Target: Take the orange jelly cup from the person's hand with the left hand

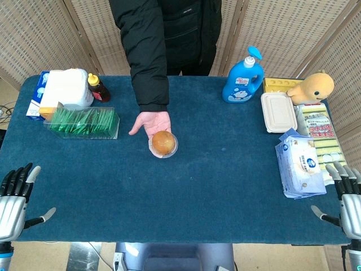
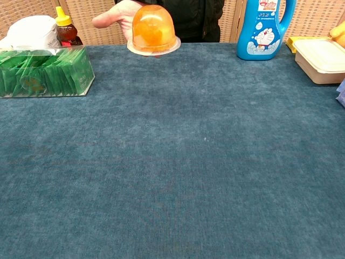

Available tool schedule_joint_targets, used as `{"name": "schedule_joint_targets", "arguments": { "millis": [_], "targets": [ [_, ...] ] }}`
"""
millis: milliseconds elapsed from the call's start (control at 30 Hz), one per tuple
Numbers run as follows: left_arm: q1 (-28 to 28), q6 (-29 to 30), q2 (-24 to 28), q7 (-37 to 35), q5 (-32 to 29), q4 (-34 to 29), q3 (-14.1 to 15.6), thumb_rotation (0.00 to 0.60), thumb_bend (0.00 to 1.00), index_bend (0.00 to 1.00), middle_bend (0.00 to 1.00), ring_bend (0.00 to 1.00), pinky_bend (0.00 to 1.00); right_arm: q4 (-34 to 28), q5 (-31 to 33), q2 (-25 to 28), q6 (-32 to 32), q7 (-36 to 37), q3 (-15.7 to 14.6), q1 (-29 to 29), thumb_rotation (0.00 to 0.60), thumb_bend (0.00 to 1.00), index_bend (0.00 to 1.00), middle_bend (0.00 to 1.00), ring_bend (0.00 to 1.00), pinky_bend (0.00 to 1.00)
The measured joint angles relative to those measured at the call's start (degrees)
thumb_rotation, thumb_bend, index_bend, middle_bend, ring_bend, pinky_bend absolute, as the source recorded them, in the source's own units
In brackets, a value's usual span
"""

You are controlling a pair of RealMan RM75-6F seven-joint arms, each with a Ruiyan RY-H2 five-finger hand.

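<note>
The left robot hand (image 1: 14,197) sits at the near left edge of the table (image 1: 186,192), fingers spread and pointing away from the robot, thumb stuck out to the side, holding nothing. The right robot hand (image 1: 345,197) mirrors it at the near right edge, fingers apart and likewise empty, just beside a pack of wet wipes (image 1: 300,164). Neither shows in the chest view.

Well apart from both, toward the far middle of the table, the person's hand (image 1: 149,122) lies palm up, reaching out of a black sleeve (image 1: 145,51). The orange jelly cup (image 1: 163,143) rests upside down on the fingers of that hand, its wide clear rim downward and the domed orange body on top; the chest view shows it the same way (image 2: 153,29), with the thumb to its left.

Further left stands a clear box of green sachets (image 1: 84,122), and behind it a white tub (image 1: 67,87), a small brown bottle with a yellow cap (image 1: 98,88) and a blue-and-white carton (image 1: 35,96). On the right side of the far edge is a blue bottle with a pump top (image 1: 243,78), then a beige lidded container (image 1: 278,112), a yellow plush toy (image 1: 313,87) and a yellow packet with red lettering (image 1: 319,132)
</note>
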Motion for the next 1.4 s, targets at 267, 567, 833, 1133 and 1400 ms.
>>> {"name": "schedule_joint_targets", "arguments": {
  "millis": [267,567,833,1133,1400],
  "targets": [
    [0.4,-3.4,0.4,-0.6,0.4,-1.0,-1.9,0.600,0.06,0.00,0.00,0.00,0.04,-0.1,0.1,0.4,0.6,0.8,0.2,-0.3,0.600,0.13,0.09,0.01,0.00,0.00],
    [-6.2,-12.1,5.0,5.0,2.8,-14.9,-6.2,0.600,0.06,0.00,0.00,0.00,0.04,0.0,0.1,0.5,0.5,1.2,0.2,-0.2,0.600,0.13,0.09,0.01,0.00,0.00],
    [-22.4,-27.6,6.7,13.5,-14.6,-24.6,-19.6,0.600,0.10,0.00,0.00,0.00,0.06,0.5,1.0,0.6,-0.2,2.2,0.5,0.0,0.600,0.13,0.09,0.01,0.00,0.00],
    [-42.2,-34.4,-1.3,28.2,-43.0,-20.8,-28.6,0.600,0.12,0.00,0.00,0.00,0.10,0.8,1.6,1.2,-0.4,3.8,0.9,0.0,0.600,0.13,0.09,0.01,0.00,0.00],
    [-52.2,-33.7,-9.8,34.6,-51.5,-11.2,-31.2,0.600,0.12,0.00,0.00,0.00,0.10,1.2,2.4,1.1,-1.0,4.3,1.2,0.2,0.600,0.13,0.09,0.01,0.00,0.00]
  ]
}}
